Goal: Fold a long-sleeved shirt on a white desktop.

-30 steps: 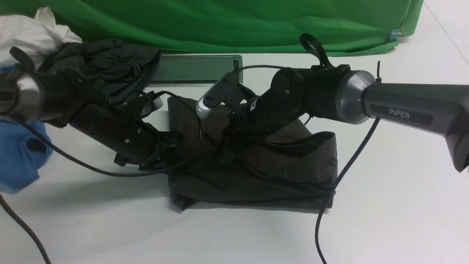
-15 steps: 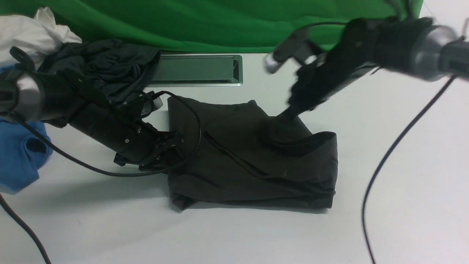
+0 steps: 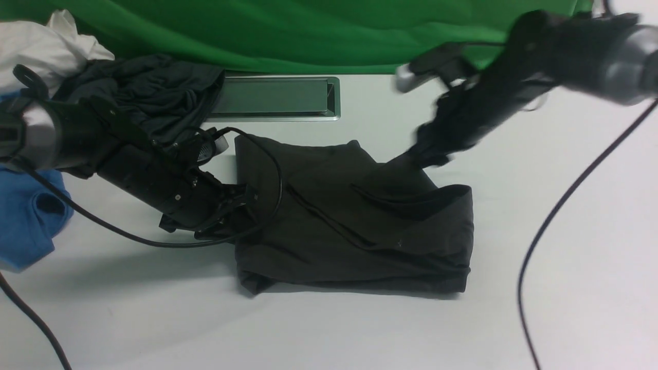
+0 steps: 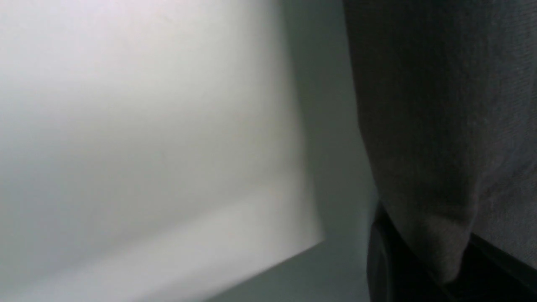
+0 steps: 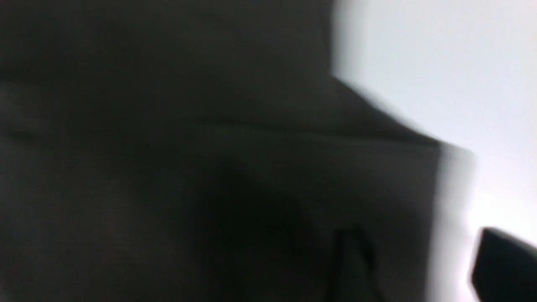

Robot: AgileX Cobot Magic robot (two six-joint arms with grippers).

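The long-sleeved shirt (image 3: 354,226), dark brownish-black, lies folded into a rough rectangle in the middle of the white desktop (image 3: 329,329); no print shows. My left gripper (image 3: 245,199) sits low at the shirt's left edge, shut on a tuck of its cloth (image 4: 436,247). My right gripper (image 3: 429,154), blurred by motion, hangs just over the shirt's far right corner, where a raised flap (image 3: 396,177) points up at it. In the right wrist view its two fingers (image 5: 503,264) stand well apart over the shirt's edge (image 5: 377,167), with nothing pinched.
A metal-rimmed hatch (image 3: 275,97) lies behind the shirt, with green cloth (image 3: 308,31) beyond it. A charcoal garment (image 3: 149,92), white cloth (image 3: 41,46) and a blue shirt (image 3: 25,216) are piled at the left. Black cables (image 3: 545,231) trail across the table.
My right arm lifted off the shirt's middle and swung back and to the right, drawing a flap of cloth with it; its jaws have since parted. The left arm has not moved.
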